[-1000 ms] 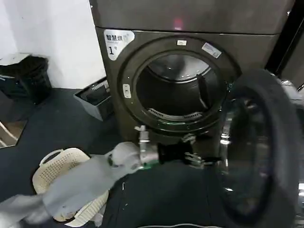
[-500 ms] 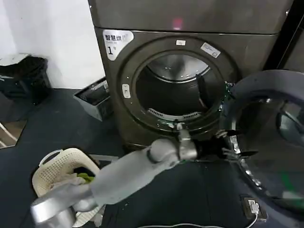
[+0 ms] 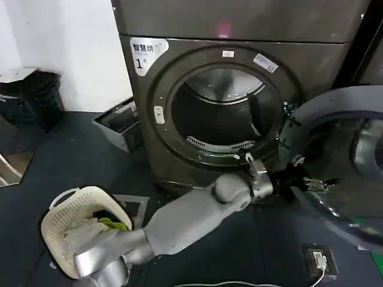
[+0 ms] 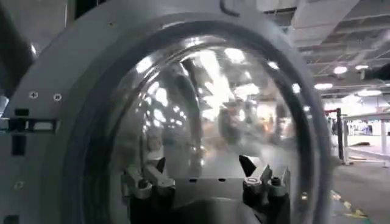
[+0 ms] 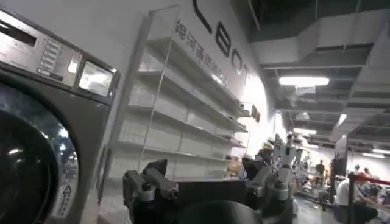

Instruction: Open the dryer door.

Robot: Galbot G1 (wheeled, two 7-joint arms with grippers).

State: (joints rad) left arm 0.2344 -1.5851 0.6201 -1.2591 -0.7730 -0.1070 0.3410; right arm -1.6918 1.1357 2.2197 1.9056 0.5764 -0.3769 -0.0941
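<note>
Door [image 3: 335,173] has swung further out vs a sec ago, now wide open at dryer's [image 3: 197,72] right w/ drum fully exposed, so task looks basically done. Grey inner side faces up/forward, long axis running outward. Left hand [image 3: 308,181], fingers apart, gripping nothing, sits against door's inner face. Right hand [image 5: 207,182] also apart, idle.
</note>
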